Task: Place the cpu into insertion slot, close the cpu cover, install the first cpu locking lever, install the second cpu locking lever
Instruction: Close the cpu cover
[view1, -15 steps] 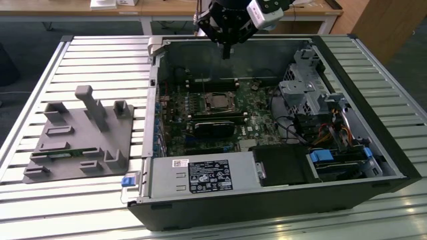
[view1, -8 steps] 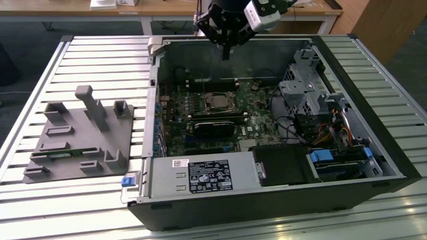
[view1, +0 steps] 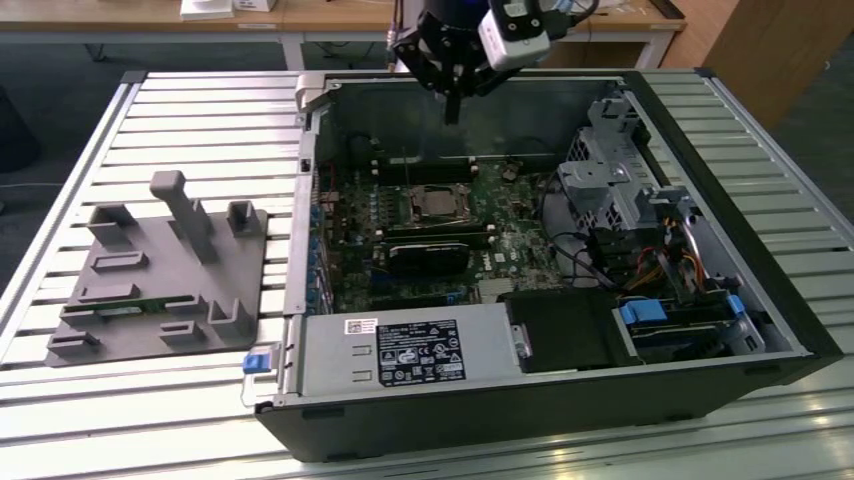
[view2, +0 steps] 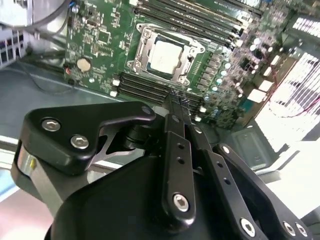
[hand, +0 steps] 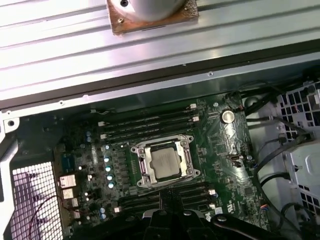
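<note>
- A gripper (view1: 451, 112) hangs over the open computer case (view1: 747, 300) on the slatted worktop (view1: 200, 110), fingers drawn together to a narrow tip and holding nothing; it is well above the board and apart from the socket
- The cpu (hand: 165, 164) lies in the insertion slot (hand: 139, 176) on the green motherboard (hand: 220, 145), with the cpu cover (hand: 187, 162) lying as a silver frame around it; whether either locking lever is latched is too fine to tell
- The chip is square, so it has no real long axis; it lies flat, pale metal top facing up out of the case's open side, its edges running in line with the long black memory slots (hand: 150, 122) on either side
- Likely hazards: a descent slightly off line could drive the closed tip onto the chip's top or into the neighbouring slots; if the cover is not fully seated, pressure on a lever could skew the chip in its socket; a thin lever could also slip off so narrow a tip
</note>
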